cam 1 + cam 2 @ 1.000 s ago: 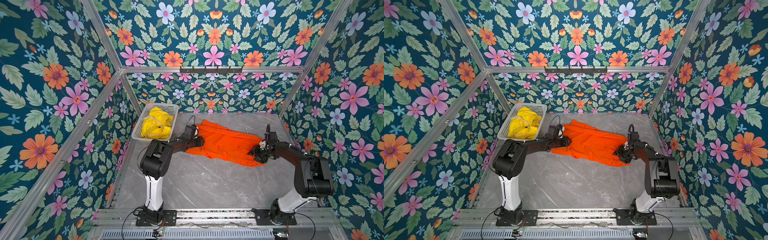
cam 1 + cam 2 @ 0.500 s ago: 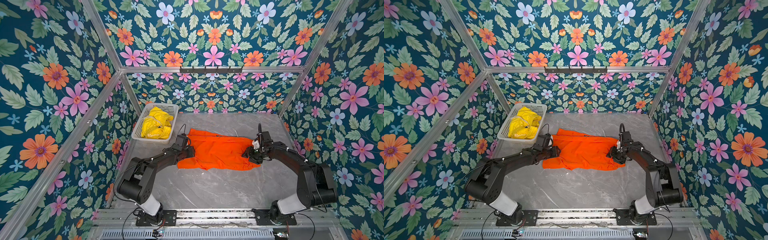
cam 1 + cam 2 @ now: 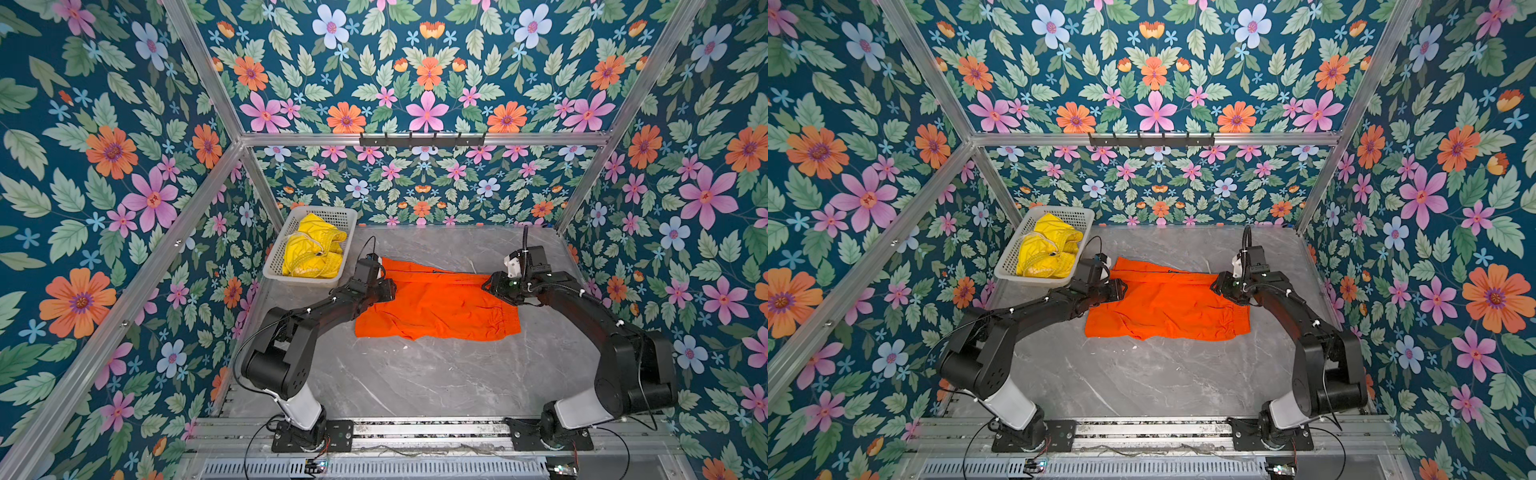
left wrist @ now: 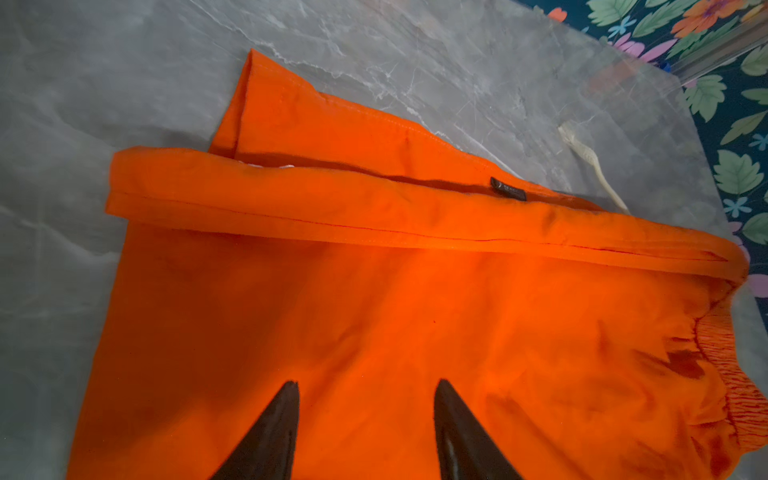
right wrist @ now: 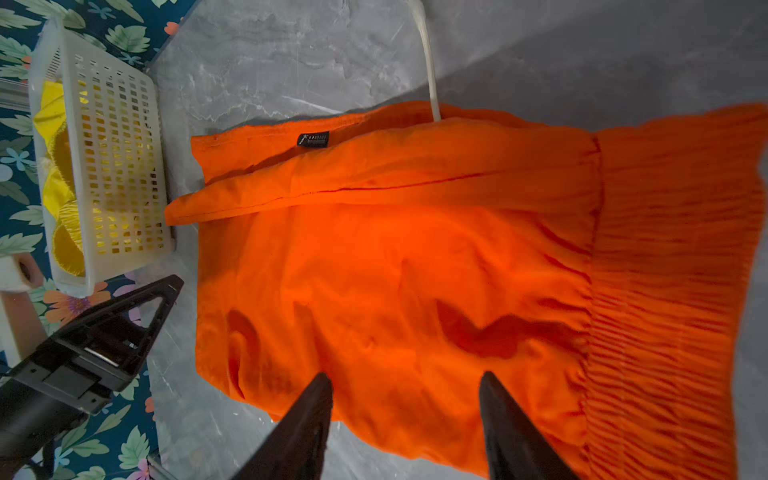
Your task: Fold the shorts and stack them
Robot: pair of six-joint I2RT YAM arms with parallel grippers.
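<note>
The orange shorts (image 3: 436,307) (image 3: 1167,307) lie flat on the marble table, folded lengthwise into a rough rectangle, with the elastic waistband on the right. My left gripper (image 3: 388,289) (image 3: 1121,289) (image 4: 366,383) hovers open over the leg-hem end, and only fabric lies below its fingers. My right gripper (image 3: 488,284) (image 3: 1217,286) (image 5: 406,375) hovers open over the waistband end. The yellow shorts (image 3: 313,251) (image 3: 1048,249) (image 5: 54,183) sit crumpled in the basket. A whitish drawstring (image 4: 590,162) (image 5: 428,54) trails from the orange pair toward the back.
The white perforated basket (image 3: 303,281) (image 3: 1034,279) (image 5: 120,166) stands at the back left, close to the orange shorts' far left corner. Floral walls enclose the table on three sides. Bare marble stretches in front of the shorts to the arm bases.
A second ago the orange shorts lay slanted farther back with both grippers at their ends. They have been drawn forward and now lie squared and still. Both grippers have risen over them.
</note>
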